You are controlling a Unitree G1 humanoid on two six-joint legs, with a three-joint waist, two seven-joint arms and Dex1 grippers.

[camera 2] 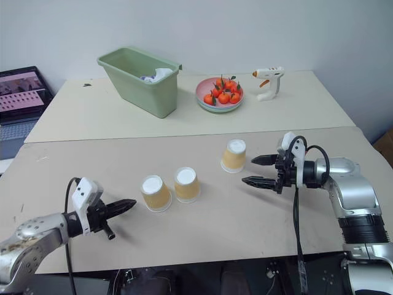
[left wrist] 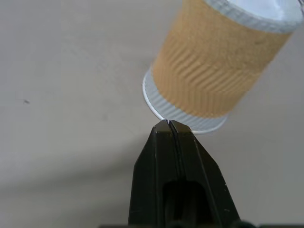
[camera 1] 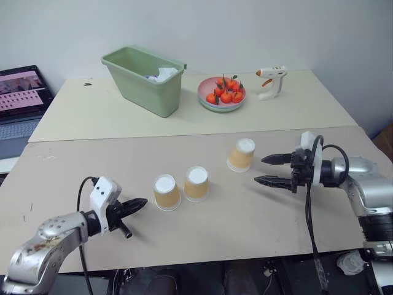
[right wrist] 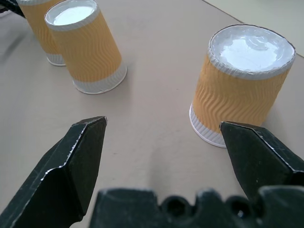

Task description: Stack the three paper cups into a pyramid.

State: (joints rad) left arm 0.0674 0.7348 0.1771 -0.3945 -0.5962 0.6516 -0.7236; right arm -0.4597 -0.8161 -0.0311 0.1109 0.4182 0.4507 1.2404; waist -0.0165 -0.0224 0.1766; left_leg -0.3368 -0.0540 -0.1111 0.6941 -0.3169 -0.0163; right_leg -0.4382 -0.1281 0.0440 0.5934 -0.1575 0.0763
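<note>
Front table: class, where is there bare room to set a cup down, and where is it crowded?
Bare: the front table behind the two side-by-side cups, and the near edge between the left gripper and right gripper. Crowded: around the third cup, just ahead of the open right gripper.

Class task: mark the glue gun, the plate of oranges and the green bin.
glue gun (camera 1: 271,79), left eye view, on its body.
plate of oranges (camera 1: 205,101), left eye view, on its rim.
green bin (camera 1: 149,92), left eye view, on its front wall.

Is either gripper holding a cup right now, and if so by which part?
No. The left gripper is shut on nothing beside the leftmost cup; the right gripper is open, short of the third cup.
</note>
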